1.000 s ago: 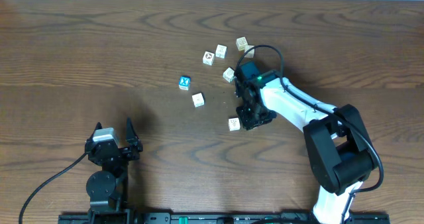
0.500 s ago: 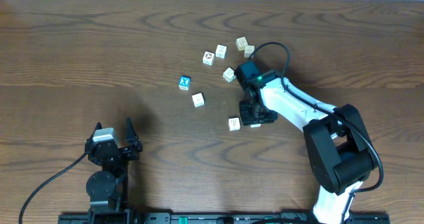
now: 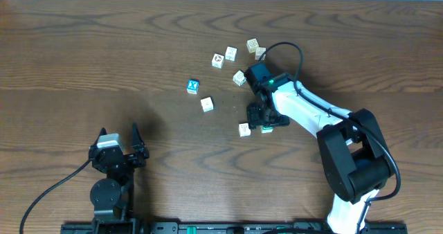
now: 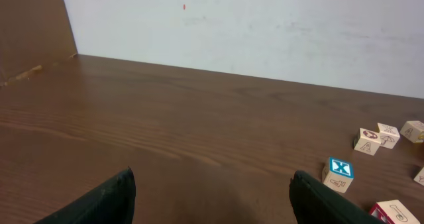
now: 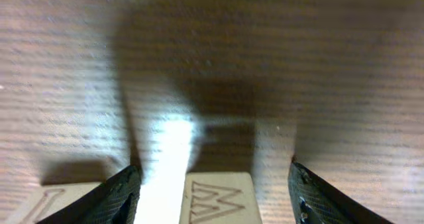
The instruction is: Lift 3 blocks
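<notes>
Left fingers [image 4: 99,201] gape empty, while right fingers [image 5: 116,197] stand released, straddling 1 block [image 5: 218,197].

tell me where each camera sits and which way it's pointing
Overhead: fixed above the table, looking straight down; both arms show, left gripper near the bottom edge, right gripper right of centre.
Left wrist: on the left arm, low, facing across the table to a white wall; its two open fingers frame the bottom.
Right wrist: close over the tabletop, facing down at a cream block marked M between its open fingers.
Shared: the blue-faced cube shows in overhead and in left wrist.
</notes>
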Robot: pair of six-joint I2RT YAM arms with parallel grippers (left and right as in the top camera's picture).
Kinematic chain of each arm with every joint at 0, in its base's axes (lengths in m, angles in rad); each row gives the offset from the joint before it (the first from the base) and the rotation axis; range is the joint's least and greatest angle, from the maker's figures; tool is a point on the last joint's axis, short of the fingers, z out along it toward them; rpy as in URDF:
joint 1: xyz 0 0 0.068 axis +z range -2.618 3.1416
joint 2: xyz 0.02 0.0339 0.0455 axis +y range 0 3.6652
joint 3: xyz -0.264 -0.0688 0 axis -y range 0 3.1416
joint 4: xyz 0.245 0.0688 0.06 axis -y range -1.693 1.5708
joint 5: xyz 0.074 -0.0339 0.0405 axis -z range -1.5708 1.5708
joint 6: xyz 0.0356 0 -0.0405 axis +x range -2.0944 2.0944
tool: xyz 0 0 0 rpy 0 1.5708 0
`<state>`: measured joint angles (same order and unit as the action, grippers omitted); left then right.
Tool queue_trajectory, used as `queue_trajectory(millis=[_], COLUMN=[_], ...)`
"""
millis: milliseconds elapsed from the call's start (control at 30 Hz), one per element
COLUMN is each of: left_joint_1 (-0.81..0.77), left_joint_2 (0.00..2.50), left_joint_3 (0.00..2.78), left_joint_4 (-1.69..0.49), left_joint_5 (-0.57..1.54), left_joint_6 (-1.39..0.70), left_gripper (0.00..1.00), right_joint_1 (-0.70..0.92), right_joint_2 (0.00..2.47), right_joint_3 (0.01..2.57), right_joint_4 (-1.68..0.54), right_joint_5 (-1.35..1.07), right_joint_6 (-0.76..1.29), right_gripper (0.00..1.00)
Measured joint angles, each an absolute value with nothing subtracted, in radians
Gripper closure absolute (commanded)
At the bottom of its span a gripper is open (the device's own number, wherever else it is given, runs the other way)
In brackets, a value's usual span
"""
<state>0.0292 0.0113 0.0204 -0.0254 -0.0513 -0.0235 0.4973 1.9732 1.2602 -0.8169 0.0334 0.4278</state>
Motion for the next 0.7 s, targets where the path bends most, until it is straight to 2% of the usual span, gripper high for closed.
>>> queue_trajectory(millis=[233,700], left_joint_1=[0.029,0.029], left_joint_2=[0.011,0.011], left_joint_3=[0.020,0.020], left_joint_4=[-0.025,-0.025], left_joint_5=[-0.051,-0.051], left_joint_6=[-0.023,-0.023], left_gripper=[0.25,0.25], right_joint_1=[0.497,0.382], right_joint_2=[1.976,1.990], right_joint_3=[1.270,1.399], right_joint_4=[-0.774,-0.747], right_joint_5=[0.038,0.039], right_joint_6=[0.362,0.290], right_gripper=[0.13,0.14])
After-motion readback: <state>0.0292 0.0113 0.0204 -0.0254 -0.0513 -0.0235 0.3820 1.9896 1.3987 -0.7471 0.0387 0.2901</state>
